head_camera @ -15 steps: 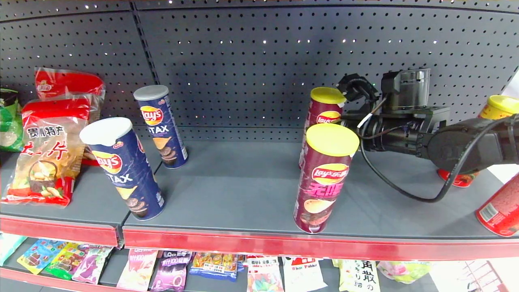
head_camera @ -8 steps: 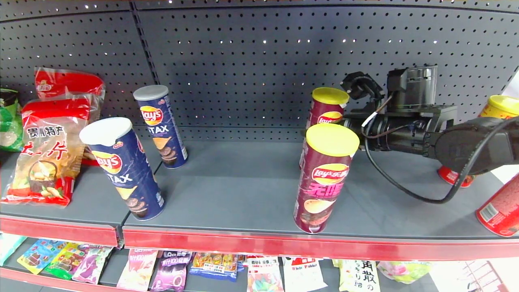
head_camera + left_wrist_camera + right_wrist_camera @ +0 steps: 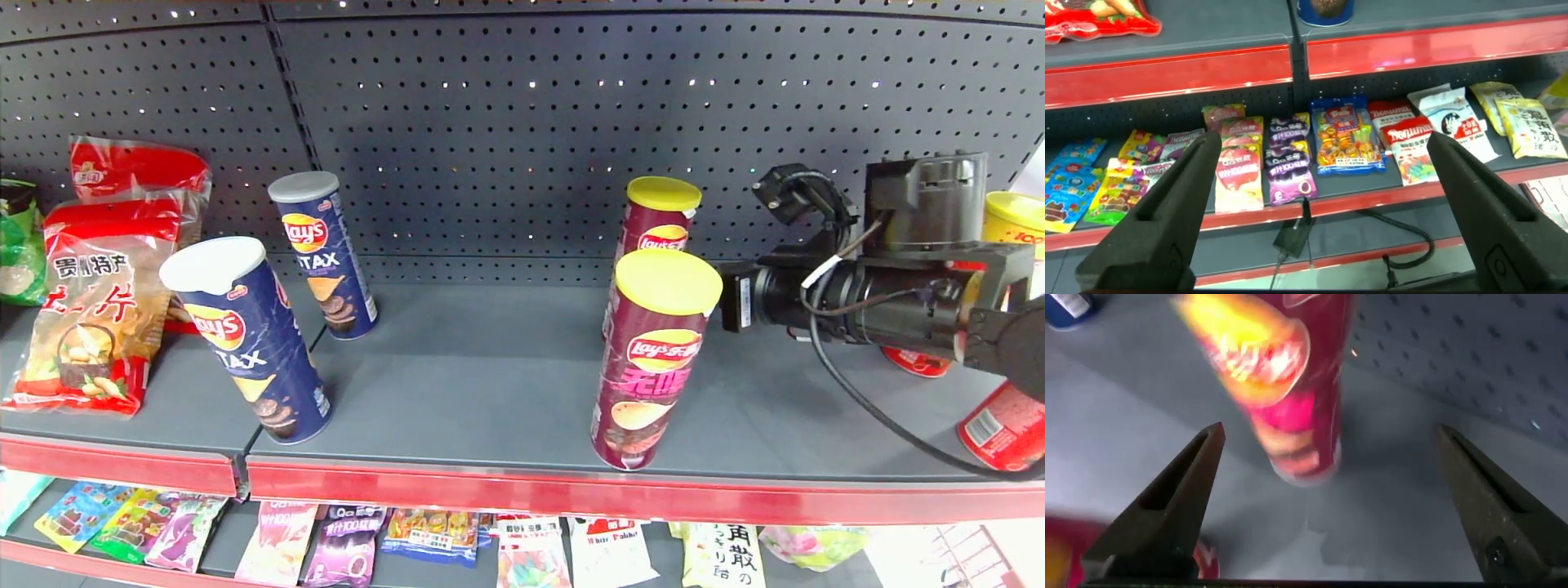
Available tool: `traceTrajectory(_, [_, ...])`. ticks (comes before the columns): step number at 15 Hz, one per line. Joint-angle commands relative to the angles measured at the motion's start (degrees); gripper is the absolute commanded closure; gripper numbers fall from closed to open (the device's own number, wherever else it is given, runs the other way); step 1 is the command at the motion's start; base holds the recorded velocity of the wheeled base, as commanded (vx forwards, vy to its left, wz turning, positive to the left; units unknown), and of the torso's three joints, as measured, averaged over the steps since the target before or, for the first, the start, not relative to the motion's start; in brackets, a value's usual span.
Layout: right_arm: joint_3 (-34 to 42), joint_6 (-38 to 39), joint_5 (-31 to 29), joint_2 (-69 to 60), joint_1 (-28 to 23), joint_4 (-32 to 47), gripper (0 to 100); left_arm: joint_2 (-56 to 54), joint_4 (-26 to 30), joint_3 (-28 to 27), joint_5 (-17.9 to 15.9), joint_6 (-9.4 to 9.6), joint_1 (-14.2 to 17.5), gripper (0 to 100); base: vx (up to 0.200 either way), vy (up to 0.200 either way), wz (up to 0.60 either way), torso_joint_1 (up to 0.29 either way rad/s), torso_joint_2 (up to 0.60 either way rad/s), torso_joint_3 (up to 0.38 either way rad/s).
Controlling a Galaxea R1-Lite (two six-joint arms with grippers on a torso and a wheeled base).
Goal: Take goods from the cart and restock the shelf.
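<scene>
Two maroon chip cans with yellow lids stand on the grey shelf [image 3: 490, 384], a rear can [image 3: 658, 219] near the pegboard and a front can [image 3: 653, 359] near the red edge. My right arm [image 3: 882, 290] reaches in from the right at the height of the cans' tops. In the right wrist view my right gripper [image 3: 1329, 433] is open, and a maroon can [image 3: 1290, 384] stands upright ahead of its fingers, touching neither. My left gripper [image 3: 1319, 143] is open and holds nothing, low down facing the lower shelf.
Two blue chip cans [image 3: 245, 335] [image 3: 324, 253] stand left of centre, with red snack bags [image 3: 98, 310] further left. Red cans [image 3: 1008, 425] and a yellow-lidded can [image 3: 1012, 220] crowd the right end. Snack packets [image 3: 1282, 159] line the lower shelf. Between the blue and maroon cans is bare shelf.
My right arm has drawn back to the right, away from the rear maroon can. Both maroon cans stand where they were.
</scene>
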Motion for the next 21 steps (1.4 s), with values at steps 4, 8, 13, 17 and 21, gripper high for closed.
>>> traceTrajectory(4, [19.7, 0.0, -3.6, -17.6, 0.2, -0.5, 0, 0.1, 0.0, 0.0, -1.2, -0.01, -0.1, 0, 0.000, 0.000, 0.00, 0.000, 0.00, 0.000])
traceTrajectory(8, [38.3, -0.5, -5.6, -44.0, 2.3, 0.2, 0, 2.9, 0.0, 0.0, -0.8, -0.19, 0.0, 0, 0.000, 0.000, 0.00, 0.000, 0.00, 0.000])
traceTrajectory(13, [41.0, -1.7, -18.2, -65.2, -3.6, 14.1, 0, 7.1, 0.0, 0.0, -1.7, -0.19, -0.1, 0, 0.000, 0.000, 0.00, 0.000, 0.00, 0.000])
traceTrajectory(17, [41.3, -5.6, -18.7, -77.1, -3.6, 26.4, 0, 6.9, 0.0, 0.0, -3.3, -0.19, -0.1, 0, 0.000, 0.000, 0.00, 0.000, 0.00, 0.000])
traceTrajectory(21, [41.0, -5.9, -18.8, -79.4, -3.7, 30.0, 0, 6.7, 0.0, 0.0, -3.4, -0.19, -0.1, 0, 0.000, 0.000, 0.00, 0.000, 0.00, 0.000])
